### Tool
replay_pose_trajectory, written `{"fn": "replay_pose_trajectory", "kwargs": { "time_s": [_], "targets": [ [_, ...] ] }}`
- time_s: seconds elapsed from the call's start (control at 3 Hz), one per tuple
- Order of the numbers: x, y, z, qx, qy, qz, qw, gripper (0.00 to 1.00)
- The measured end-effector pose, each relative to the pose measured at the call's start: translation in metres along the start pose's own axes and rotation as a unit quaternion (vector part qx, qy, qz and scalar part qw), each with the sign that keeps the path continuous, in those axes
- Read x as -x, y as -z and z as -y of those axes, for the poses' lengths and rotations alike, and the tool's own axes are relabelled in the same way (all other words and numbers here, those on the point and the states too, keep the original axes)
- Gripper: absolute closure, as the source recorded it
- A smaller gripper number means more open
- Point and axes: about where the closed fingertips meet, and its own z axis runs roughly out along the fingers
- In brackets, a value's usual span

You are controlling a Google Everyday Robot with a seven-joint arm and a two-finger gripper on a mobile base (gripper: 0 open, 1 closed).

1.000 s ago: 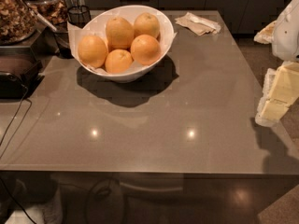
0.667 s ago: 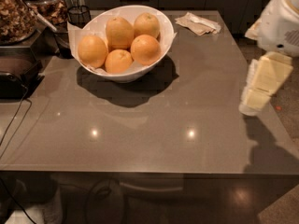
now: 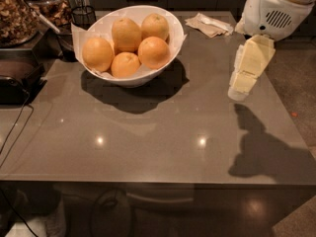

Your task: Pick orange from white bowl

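The white bowl (image 3: 133,78) stands on the grey table at the back left, lined with white paper. It holds several oranges: one at the front left (image 3: 98,53), one at the front middle (image 3: 125,64), one at the right (image 3: 154,52), and two behind. My gripper (image 3: 238,92) hangs from the white arm (image 3: 274,9) over the table's right side, pointing down and left. It is well to the right of the bowl and holds nothing.
A crumpled napkin (image 3: 210,23) lies at the back right of the table. A black wire cup (image 3: 83,16) and jars of snacks (image 3: 17,16) stand left of the bowl. A dark appliance (image 3: 15,80) with a cable sits at the left edge.
My arm and gripper have come in from the right edge, moving left and farther over the table. The bowl and oranges have not moved.
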Motion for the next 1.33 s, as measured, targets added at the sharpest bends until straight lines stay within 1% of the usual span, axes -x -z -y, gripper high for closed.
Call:
{"fn": "replay_pose_trajectory", "kwargs": {
  "time_s": [0.33,0.67,1.0,1.33],
  "targets": [
    [0.003,0.0,0.004,-0.009,0.0,0.006,0.9999,0.0],
    [0.024,-0.008,0.018,-0.012,0.003,0.022,0.9997,0.0],
    [0.084,-0.035,0.064,0.012,0.005,0.009,0.9999,0.0],
    [0.094,-0.035,0.071,0.0,0.008,0.023,0.9997,0.0]
  ]
}}
